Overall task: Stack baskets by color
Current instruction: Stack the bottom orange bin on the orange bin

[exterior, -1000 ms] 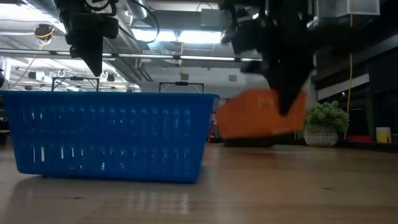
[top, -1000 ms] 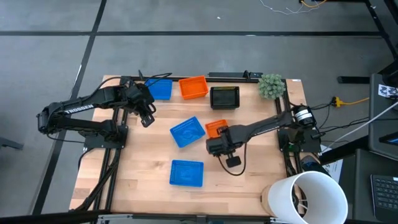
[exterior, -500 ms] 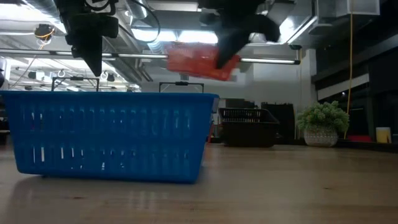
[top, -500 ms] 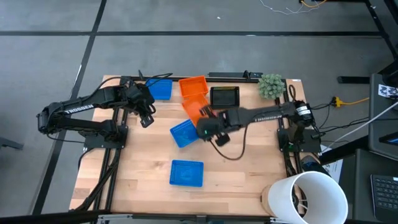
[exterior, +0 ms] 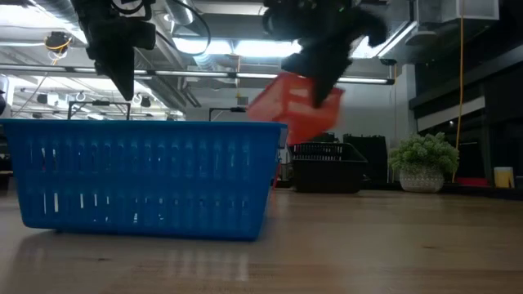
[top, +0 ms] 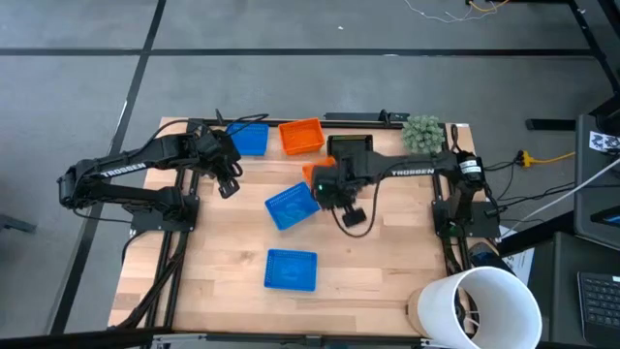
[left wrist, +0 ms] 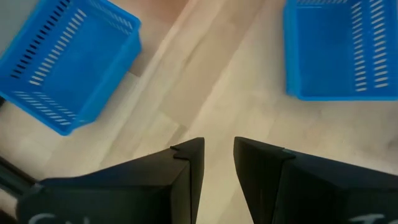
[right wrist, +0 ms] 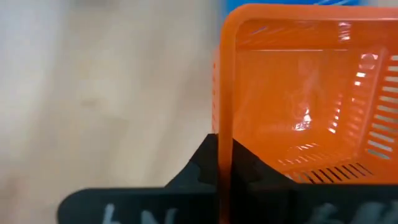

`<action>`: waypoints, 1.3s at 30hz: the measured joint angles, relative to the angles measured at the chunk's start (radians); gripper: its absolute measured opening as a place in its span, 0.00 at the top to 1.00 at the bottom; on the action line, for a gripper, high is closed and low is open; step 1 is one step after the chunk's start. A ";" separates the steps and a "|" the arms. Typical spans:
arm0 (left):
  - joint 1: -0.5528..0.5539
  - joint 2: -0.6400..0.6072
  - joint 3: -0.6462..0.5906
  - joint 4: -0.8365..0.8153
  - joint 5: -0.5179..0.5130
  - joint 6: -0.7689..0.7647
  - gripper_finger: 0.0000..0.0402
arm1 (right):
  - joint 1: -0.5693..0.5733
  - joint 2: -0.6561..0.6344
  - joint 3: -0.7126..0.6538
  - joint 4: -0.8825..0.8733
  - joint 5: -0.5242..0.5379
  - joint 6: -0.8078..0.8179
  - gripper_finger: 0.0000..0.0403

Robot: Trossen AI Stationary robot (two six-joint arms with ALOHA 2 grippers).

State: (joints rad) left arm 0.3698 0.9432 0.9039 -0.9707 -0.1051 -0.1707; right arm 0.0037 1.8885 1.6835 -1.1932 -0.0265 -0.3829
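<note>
My right gripper (right wrist: 225, 168) is shut on an orange basket (exterior: 294, 114) and holds it in the air over the table's middle (top: 315, 173). A second orange basket (top: 301, 136) rests on its base at the far edge, between a blue basket (top: 250, 139) and a black basket (top: 350, 150). Two more blue baskets lie at mid-table (top: 291, 206) and near the front (top: 291, 269). My left gripper (top: 228, 180) hangs open above bare wood at the far left, nothing between its fingers (left wrist: 217, 155). My right gripper pinches one side wall of the orange basket at its rim (right wrist: 224, 140), one finger inside the basket and one outside. The fingers come from above, pointing down. The basket hangs tilted below them, clear of the table (exterior: 282, 122).
A small green plant (top: 422, 133) stands at the far right corner. A large white bucket (top: 475, 305) sits off the near right corner. Bare wood lies between the front blue basket and the right edge (top: 387, 262).
My right gripper has risen and swung toward the far edge and a little left, staying shut on the orange basket. The basket has come up off the table and now hangs tilted in the air beside the black basket.
</note>
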 joint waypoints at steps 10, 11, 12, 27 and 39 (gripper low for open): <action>0.000 0.000 0.000 0.001 -0.016 0.022 0.80 | 0.118 0.000 -0.087 -0.165 -0.281 0.244 1.00; 0.000 0.000 0.000 0.001 -0.016 0.024 0.80 | 0.122 0.000 -0.099 -0.143 -0.301 0.233 1.00; 0.000 0.000 0.000 0.001 -0.017 0.024 0.80 | 0.126 0.000 -0.108 -0.107 -0.315 0.220 1.00; 0.000 0.000 0.000 0.034 -0.016 0.024 0.80 | -0.015 0.080 -0.111 0.522 -0.104 -0.094 1.00; 0.000 0.000 0.000 0.033 -0.017 0.024 0.80 | -0.018 0.080 -0.116 0.454 -0.154 -0.121 0.95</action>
State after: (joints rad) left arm 0.3698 0.9432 0.9039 -0.9372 -0.1218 -0.1471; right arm -0.0147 1.9686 1.5675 -0.7394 -0.1807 -0.5035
